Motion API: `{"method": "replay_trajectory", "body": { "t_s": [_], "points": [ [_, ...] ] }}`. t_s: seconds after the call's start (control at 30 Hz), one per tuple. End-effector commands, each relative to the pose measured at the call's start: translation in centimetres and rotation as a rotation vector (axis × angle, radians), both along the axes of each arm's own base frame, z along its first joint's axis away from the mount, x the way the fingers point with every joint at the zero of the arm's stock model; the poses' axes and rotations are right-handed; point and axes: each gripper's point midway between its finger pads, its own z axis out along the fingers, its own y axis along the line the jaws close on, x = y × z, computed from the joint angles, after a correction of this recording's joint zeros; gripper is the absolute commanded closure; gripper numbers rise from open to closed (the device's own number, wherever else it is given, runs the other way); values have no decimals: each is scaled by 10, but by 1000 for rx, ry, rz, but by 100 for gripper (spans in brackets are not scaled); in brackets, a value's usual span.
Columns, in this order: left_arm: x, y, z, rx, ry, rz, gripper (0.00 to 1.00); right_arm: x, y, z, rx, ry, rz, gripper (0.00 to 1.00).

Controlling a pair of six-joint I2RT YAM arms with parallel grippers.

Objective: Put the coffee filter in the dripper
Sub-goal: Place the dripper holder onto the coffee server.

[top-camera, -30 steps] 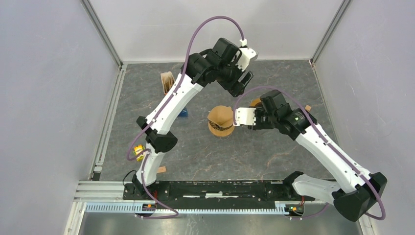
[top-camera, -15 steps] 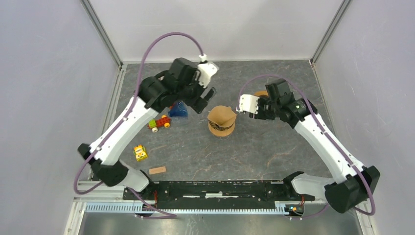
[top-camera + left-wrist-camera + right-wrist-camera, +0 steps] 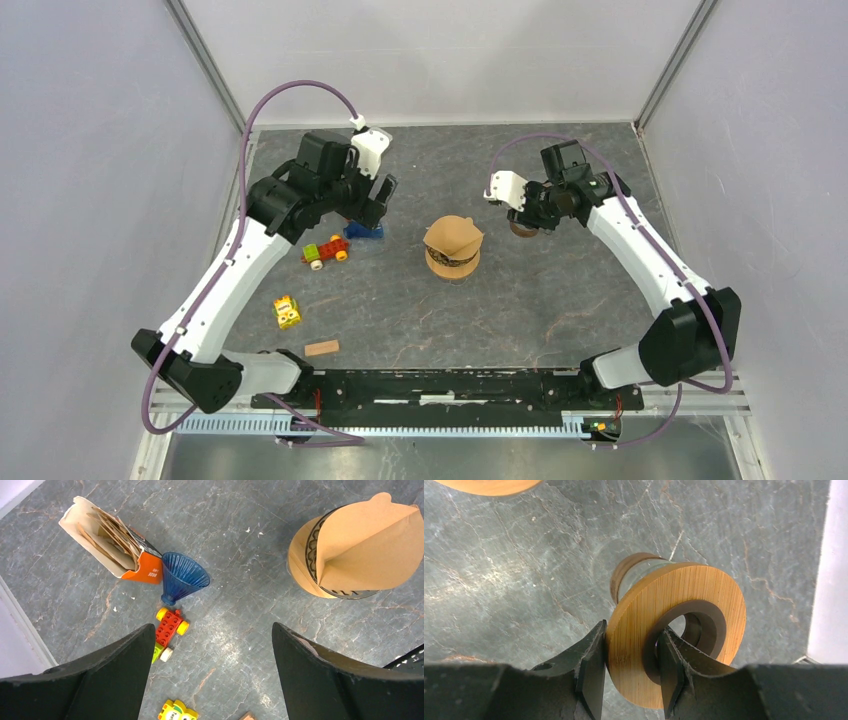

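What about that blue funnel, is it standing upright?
No, the blue funnel lies tipped on its side, its wide mouth facing sideways, beside the orange box.

The dripper (image 3: 452, 264) stands mid-bench (image 3: 560, 300), with the coffee filter (image 3: 453, 236) perched on top of it. Left of it a funnel (image 3: 366, 229) lies on its side, the filter box (image 3: 112, 545) just behind it and a toy car (image 3: 327, 251) just in front. Nearer the front edge on that side sit two more pieces: a small block (image 3: 287, 312), then a flat brick (image 3: 321, 348). Right of the dripper stands a jar (image 3: 631, 567) and over it a ring (image 3: 674, 635), caught between the right hand's (image 3: 631, 672) fingers.
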Motion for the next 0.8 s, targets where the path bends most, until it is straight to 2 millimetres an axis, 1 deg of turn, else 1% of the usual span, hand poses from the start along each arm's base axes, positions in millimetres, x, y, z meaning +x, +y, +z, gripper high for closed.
{"method": "replay_trajectory", "body": {
  "t_s": [0.0, 0.1, 0.3, 0.57, 0.77],
  "points": [
    [3, 1, 23, -83, -83, -9, 8, 13, 20, 10, 108, -23, 5, 91],
    [0, -1, 22, -98, -74, -25, 8, 18, 21, 1, 111, -19, -17, 90],
    [0, 0, 24, -111, -72, -30, 8, 22, 21, -7, 113, -11, -35, 88],
    [1, -2, 21, -116, -61, -36, 8, 17, 20, -26, 103, 36, -38, 83],
    [3, -2, 19, -116, -53, -36, 8, 19, 19, -31, 96, 38, -46, 82]
  ]
}}
